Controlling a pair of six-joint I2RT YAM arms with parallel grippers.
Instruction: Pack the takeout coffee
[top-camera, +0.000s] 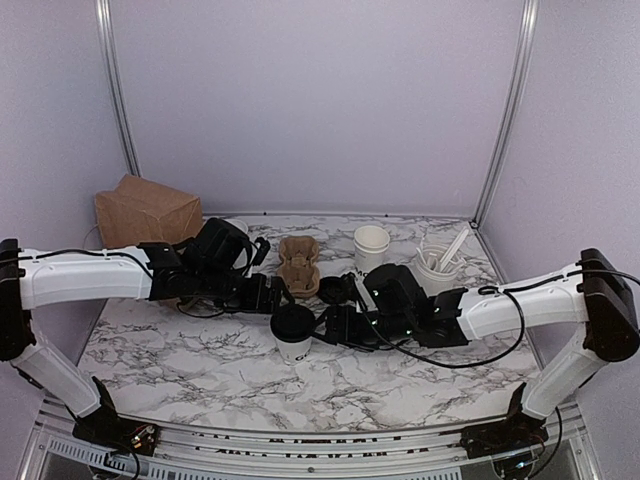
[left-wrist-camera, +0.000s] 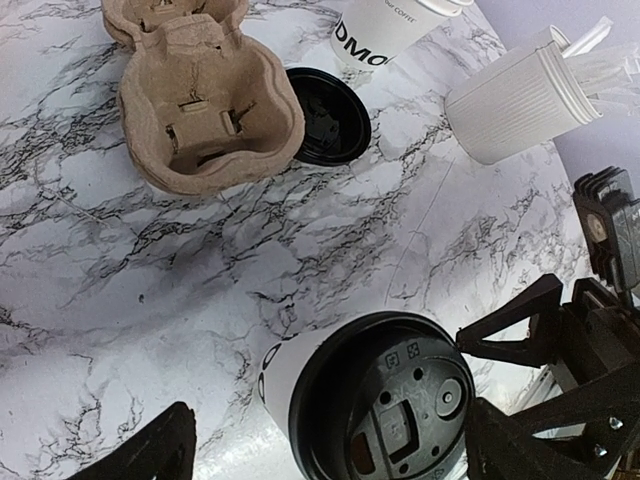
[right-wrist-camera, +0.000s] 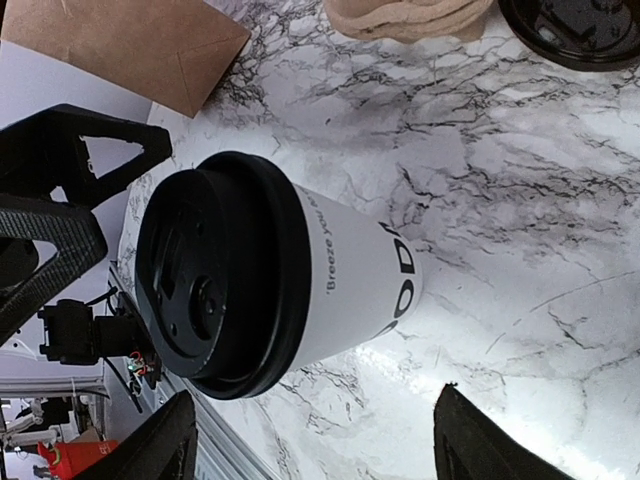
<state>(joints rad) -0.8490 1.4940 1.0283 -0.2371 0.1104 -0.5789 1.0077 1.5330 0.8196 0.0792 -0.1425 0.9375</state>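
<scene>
The lidded takeout coffee (top-camera: 293, 332) stands at centre frame, below the cardboard carrier (top-camera: 299, 264); left gripper (top-camera: 278, 295) and right gripper (top-camera: 326, 324) flank it, jaws apart, probably lining up a lift

Lilac walls (top-camera: 320, 100), marbled tabletop (top-camera: 200, 350)

Front centre: takeout coffee (top-camera: 293, 333). Behind: cup carrier (top-camera: 299, 264), loose lid (top-camera: 335, 290) at right, apparently touching. Rear right: stacked cups (top-camera: 371, 246). Rear left: paper bag (top-camera: 145, 212).
</scene>
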